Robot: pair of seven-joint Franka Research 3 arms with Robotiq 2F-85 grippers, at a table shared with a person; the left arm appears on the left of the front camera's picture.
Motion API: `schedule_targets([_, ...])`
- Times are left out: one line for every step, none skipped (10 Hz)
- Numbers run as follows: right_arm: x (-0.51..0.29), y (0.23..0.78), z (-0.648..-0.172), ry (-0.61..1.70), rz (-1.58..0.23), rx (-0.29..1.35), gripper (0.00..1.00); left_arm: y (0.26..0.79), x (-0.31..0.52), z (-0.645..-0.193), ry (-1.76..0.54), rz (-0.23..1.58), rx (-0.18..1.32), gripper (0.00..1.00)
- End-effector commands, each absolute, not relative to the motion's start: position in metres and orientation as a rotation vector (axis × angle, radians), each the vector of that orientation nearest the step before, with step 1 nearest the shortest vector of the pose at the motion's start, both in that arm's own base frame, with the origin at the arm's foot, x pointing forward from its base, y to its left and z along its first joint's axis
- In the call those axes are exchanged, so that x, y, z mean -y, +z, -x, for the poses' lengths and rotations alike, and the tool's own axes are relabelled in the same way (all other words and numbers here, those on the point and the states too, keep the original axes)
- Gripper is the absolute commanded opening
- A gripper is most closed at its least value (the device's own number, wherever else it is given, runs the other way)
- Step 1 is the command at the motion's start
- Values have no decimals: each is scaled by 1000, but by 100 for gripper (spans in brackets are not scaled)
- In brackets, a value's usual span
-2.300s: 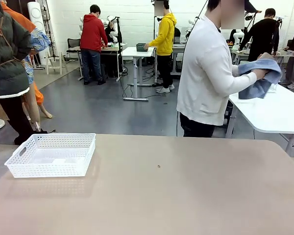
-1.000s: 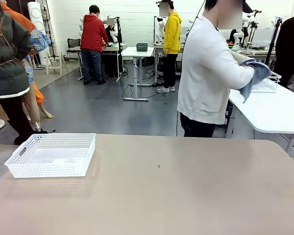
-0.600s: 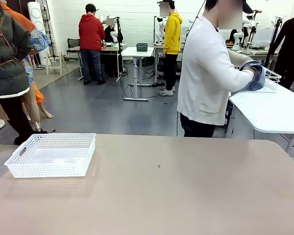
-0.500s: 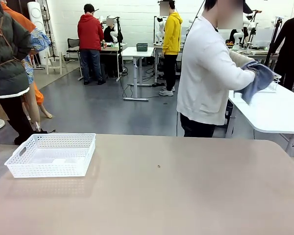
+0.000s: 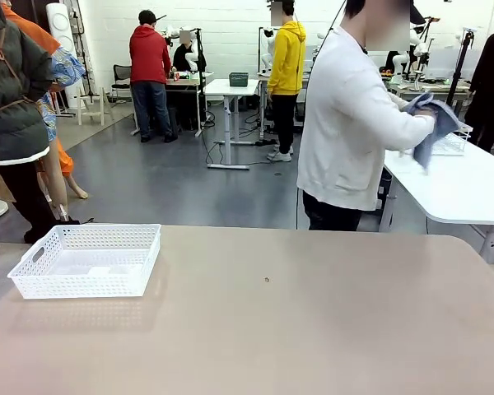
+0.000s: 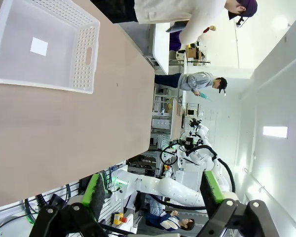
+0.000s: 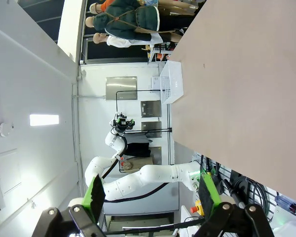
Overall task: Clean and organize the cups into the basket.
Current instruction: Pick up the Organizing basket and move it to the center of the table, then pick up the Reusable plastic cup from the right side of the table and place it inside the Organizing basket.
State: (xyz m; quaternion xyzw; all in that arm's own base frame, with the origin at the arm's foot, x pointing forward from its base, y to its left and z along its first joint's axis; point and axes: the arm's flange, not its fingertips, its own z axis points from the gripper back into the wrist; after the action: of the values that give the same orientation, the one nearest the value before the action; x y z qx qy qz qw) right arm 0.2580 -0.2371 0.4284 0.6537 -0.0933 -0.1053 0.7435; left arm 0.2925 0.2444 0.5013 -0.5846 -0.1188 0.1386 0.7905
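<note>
The basket [image 5: 90, 278] sits upright, mouth up, near the far left corner of the tan table [image 5: 313, 321], its long axis along the far edge. Beyond that edge a person [image 5: 346, 123] holds a blue cloth [image 5: 435, 127] above a white table [image 5: 469, 189]. The room has a grey floor and white walls. My left gripper [image 6: 153, 190] and right gripper [image 7: 151, 190] hang with jaws spread wide.

Basket [image 5: 82, 284] on counter [image 5: 296, 329], left side, close to far edge. Person [image 5: 346, 123] behind counter's far edge, right of middle, turned toward side counter [image 5: 461, 185] at right rear. Cloth [image 5: 432, 123] held by person above side counter. Wire rack [image 5: 454, 141] on side counter, just behind cloth.
</note>
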Motion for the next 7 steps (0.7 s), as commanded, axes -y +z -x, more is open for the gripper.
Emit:
schedule_targets([237, 429, -258, -225, -1443, 209, 100, 502, -246, -290, 294, 1267, 257, 100])
schedule_targets([237, 429, -258, -225, -1443, 209, 100, 502, -246, -290, 294, 1267, 257, 100])
schedule_targets([237, 429, -258, -225, -1443, 209, 100, 502, -246, -290, 294, 1267, 257, 100])
schedule_targets([237, 429, -258, -225, -1443, 209, 100, 502, -246, -290, 294, 1267, 257, 100])
schedule_targets([237, 429, -258, -225, -1443, 209, 100, 502, -246, -290, 294, 1267, 257, 100])
schedule_targets([237, 429, -258, -225, -1443, 209, 100, 502, -246, -290, 294, 1267, 257, 100])
schedule_targets([237, 429, -258, -225, -1443, 209, 100, 502, -246, -290, 294, 1267, 257, 100])
